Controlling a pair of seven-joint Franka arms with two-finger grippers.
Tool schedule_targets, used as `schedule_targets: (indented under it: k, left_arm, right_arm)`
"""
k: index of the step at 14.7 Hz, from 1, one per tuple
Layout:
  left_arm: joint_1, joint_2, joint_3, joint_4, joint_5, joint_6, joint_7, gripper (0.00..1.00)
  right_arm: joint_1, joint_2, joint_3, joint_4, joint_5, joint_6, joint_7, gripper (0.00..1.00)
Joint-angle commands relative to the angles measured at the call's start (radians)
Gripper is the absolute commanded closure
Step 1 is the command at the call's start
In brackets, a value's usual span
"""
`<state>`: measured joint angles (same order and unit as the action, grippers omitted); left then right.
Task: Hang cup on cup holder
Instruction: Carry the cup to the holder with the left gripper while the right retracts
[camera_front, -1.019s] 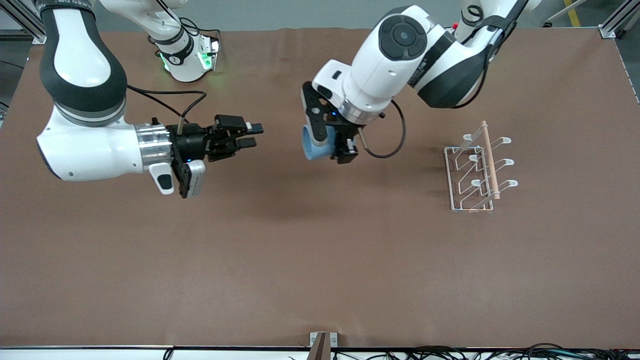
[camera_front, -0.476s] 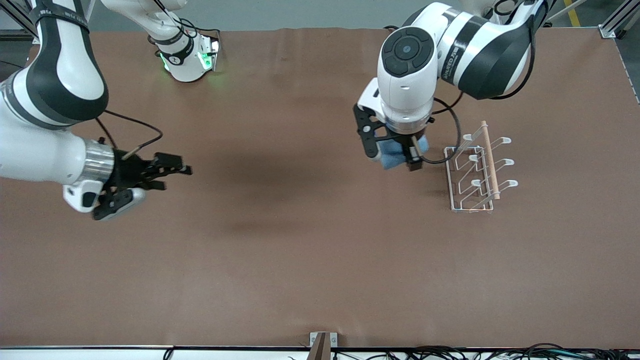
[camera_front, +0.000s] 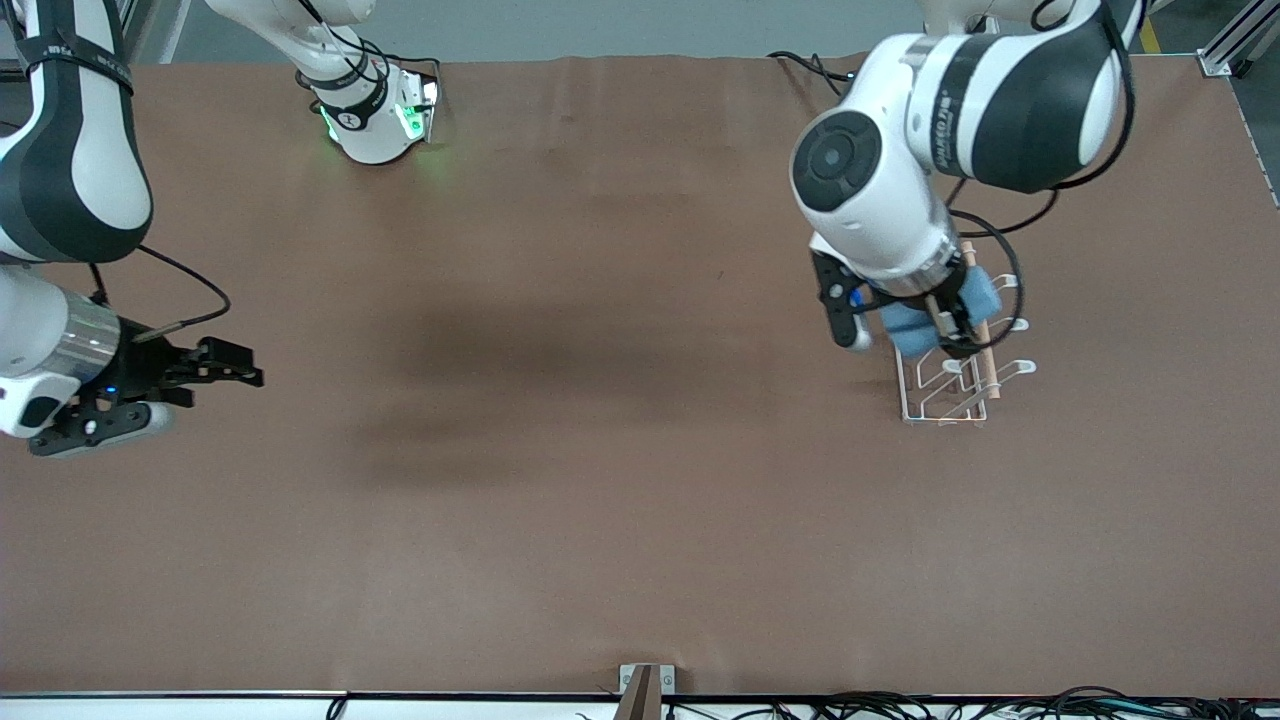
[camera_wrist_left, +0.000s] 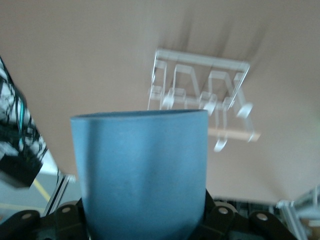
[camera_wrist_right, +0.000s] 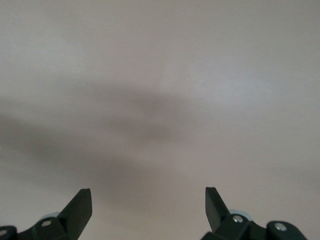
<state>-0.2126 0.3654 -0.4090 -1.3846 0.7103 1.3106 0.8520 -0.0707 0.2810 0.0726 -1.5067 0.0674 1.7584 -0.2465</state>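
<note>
My left gripper (camera_front: 935, 318) is shut on the light-blue cup (camera_front: 903, 330) and holds it in the air over the cup holder (camera_front: 945, 395). The cup holder is a white wire rack with a wooden dowel (camera_front: 988, 372), standing toward the left arm's end of the table. The arm and cup hide the rack's upper prongs. In the left wrist view the cup (camera_wrist_left: 142, 170) fills the space between the jaws, with the rack (camera_wrist_left: 200, 85) farther off. My right gripper (camera_front: 240, 375) is open and empty over bare table at the right arm's end; it also shows in the right wrist view (camera_wrist_right: 146, 200).
The brown table (camera_front: 600, 450) carries nothing else. The right arm's base (camera_front: 375, 115) stands at the back edge. A small bracket (camera_front: 645, 680) and cables lie along the table's front edge.
My left arm has carried the cup from mid-table toward the left arm's end, to over the rack. My right arm has drawn back to its own end of the table.
</note>
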Motion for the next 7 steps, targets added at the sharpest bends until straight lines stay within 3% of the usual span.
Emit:
schedule_targets:
  k: [1,5,7]
  left_arm:
    - [0.033,-0.025,-0.004,-0.071,0.122,-0.02,0.061,0.67]
    - [0.038,-0.023,-0.007,-0.198,0.316,-0.033,0.064,0.68]
    - [0.056,-0.008,-0.007,-0.238,0.362,-0.025,0.062,0.68]
  right_arm:
    - [-0.003,-0.031,0.01,0.046,-0.101,-0.013,0.019,0.0]
    - [-0.008,-0.072,0.007,0.141,-0.159,-0.036,0.009,0.0]
    - [-0.011,-0.071,0.007,0.213,-0.163,-0.127,0.012,0.0]
